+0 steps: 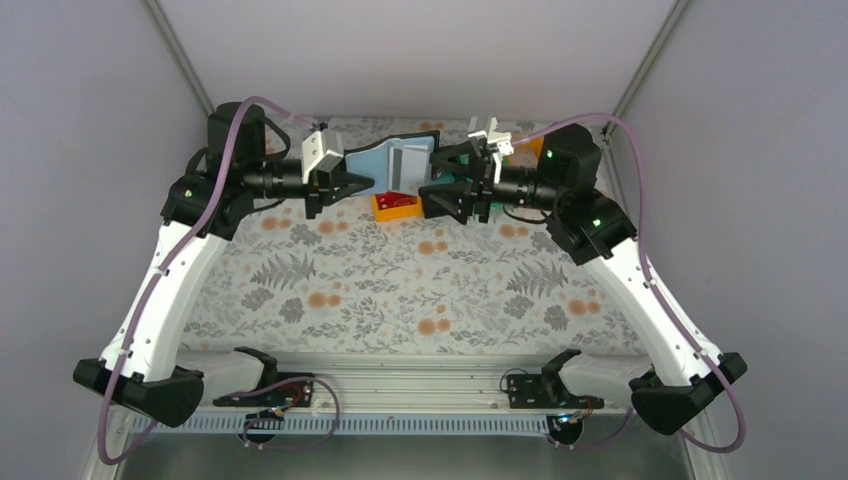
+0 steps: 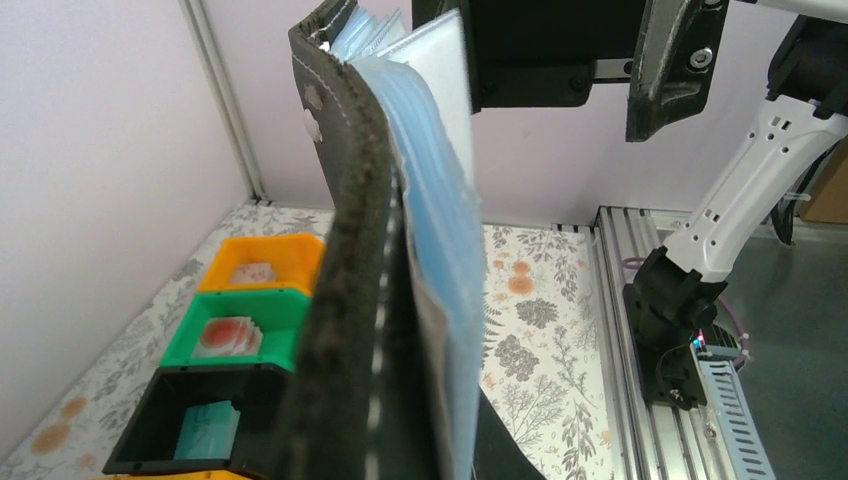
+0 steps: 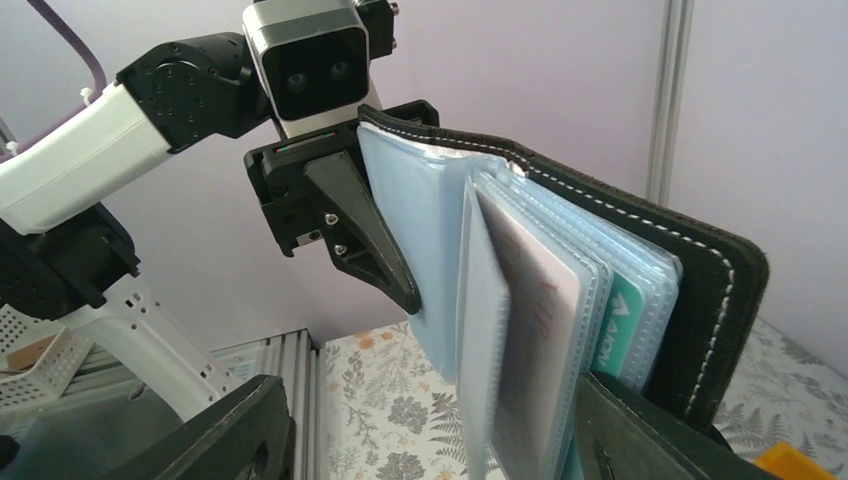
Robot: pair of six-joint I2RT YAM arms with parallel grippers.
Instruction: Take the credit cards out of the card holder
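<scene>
The card holder [image 3: 705, 290] is a black wallet held up in the air, spread open like a book, with clear blue-tinted sleeves [image 3: 500, 300] fanned out. Credit cards sit in the sleeves: a pale one with reddish print [image 3: 540, 330] and a teal one [image 3: 628, 325]. My left gripper [image 3: 385, 250] is shut on the holder's left cover. My right gripper [image 3: 430, 445] is open, and the loose sleeves hang between its two fingers without being pinched. From above, the card holder [image 1: 398, 160] hangs between the left gripper [image 1: 368, 183] and the right gripper [image 1: 432, 184].
An orange bin [image 1: 396, 205] with a red item sits on the floral table below the holder. In the left wrist view a row of bins lies at the left: yellow-orange [image 2: 262, 262], green [image 2: 232, 338] and black [image 2: 185, 420], each holding cards. Walls enclose the back and sides.
</scene>
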